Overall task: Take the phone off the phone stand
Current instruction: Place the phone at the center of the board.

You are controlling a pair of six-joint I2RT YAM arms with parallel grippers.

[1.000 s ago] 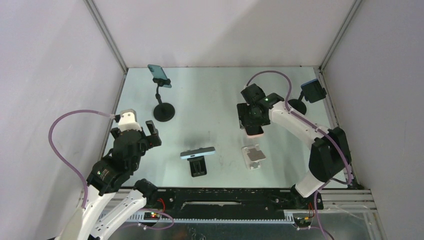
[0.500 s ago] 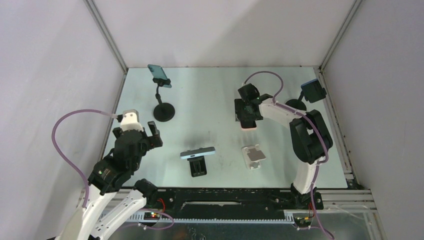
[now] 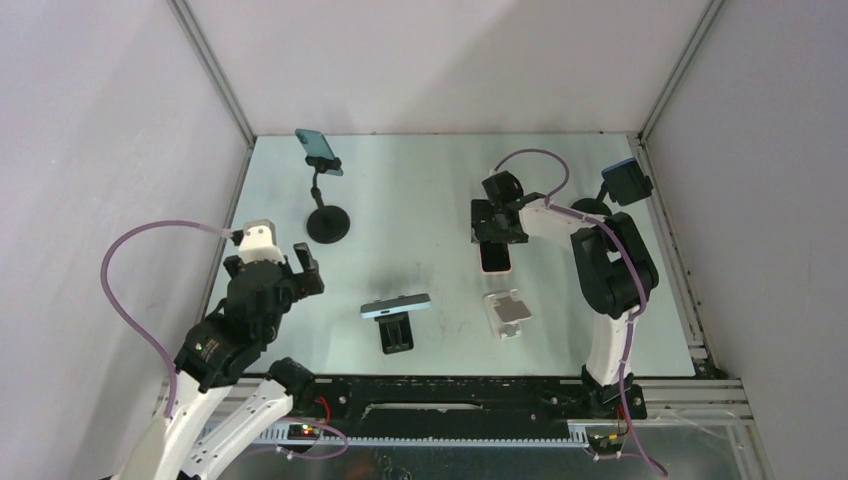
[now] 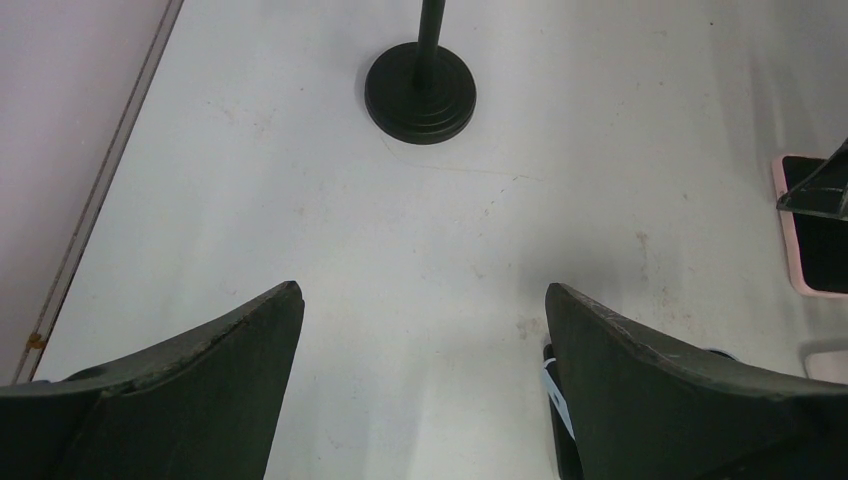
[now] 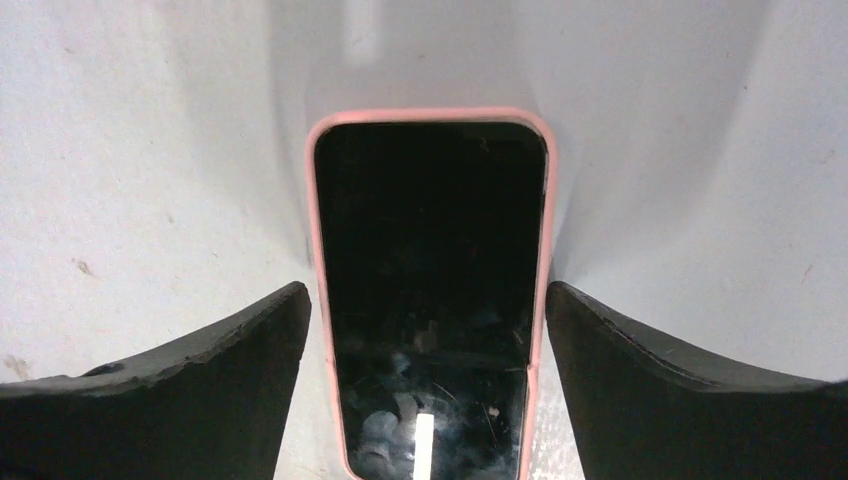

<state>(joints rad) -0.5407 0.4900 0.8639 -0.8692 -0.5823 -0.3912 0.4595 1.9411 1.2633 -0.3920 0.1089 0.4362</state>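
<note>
The left jaws gape wide and empty over bare surface (image 4: 420,280), the wall (image 4: 50,100) on their left. The right jaws stand wide astride the phone (image 5: 430,300), which lies flat between them. The phone stand (image 3: 507,313) sits ahead, apart.

Left gripper (image 4: 420,300): hovering near its base, jaws standing wide apart. Right gripper (image 5: 425,300): reaching forward, low, jaws standing apart.

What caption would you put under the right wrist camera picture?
Pink-cased phone lying screen up on the table, flanked by the open right pincer.
</note>
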